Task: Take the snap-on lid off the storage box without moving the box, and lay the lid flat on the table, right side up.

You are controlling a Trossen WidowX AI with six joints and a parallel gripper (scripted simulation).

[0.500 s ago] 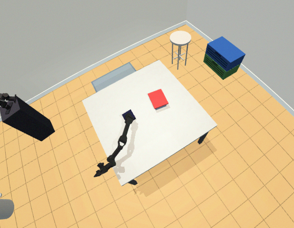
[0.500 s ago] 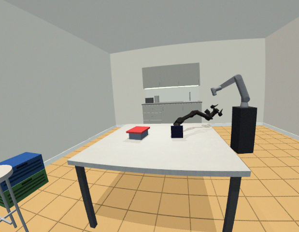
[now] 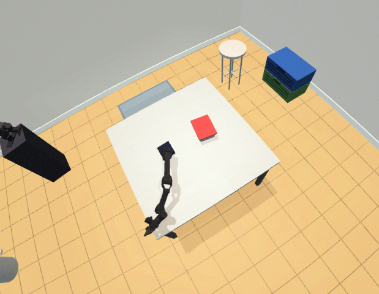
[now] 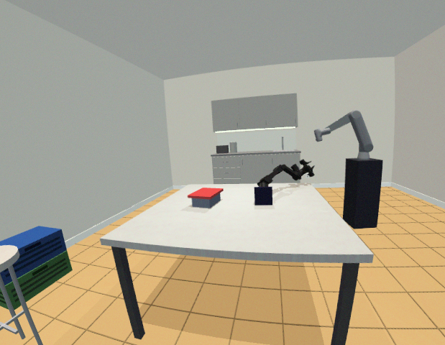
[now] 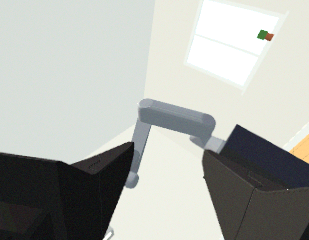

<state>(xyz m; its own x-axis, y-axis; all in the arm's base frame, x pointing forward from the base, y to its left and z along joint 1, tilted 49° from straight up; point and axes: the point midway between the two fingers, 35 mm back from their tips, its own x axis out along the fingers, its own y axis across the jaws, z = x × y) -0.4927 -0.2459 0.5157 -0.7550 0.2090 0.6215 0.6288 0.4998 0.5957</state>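
The red lid (image 3: 203, 126) (image 4: 205, 192) sits flat on top of the blue-grey storage box (image 3: 208, 138) (image 4: 205, 202). The box stands on the white table (image 3: 233, 158) (image 4: 234, 230). My gripper (image 3: 146, 226) (image 4: 310, 167) (image 5: 168, 151) is partly open, with nothing between its fingers. It is raised at the table's corner, far from the box, on the opposite side of my arm's base, and points away from the box. Neither box nor lid shows in the wrist view. The lid's snap details are too small to make out.
My arm stands on a dark block (image 3: 162, 147) (image 4: 263, 196) on the table, beside the box. A grey arm (image 4: 359, 129) (image 5: 176, 120) stands on a black pedestal (image 4: 362, 192) off the table. A stool (image 3: 232, 48) and stacked crates (image 3: 290, 66) stand on the floor.
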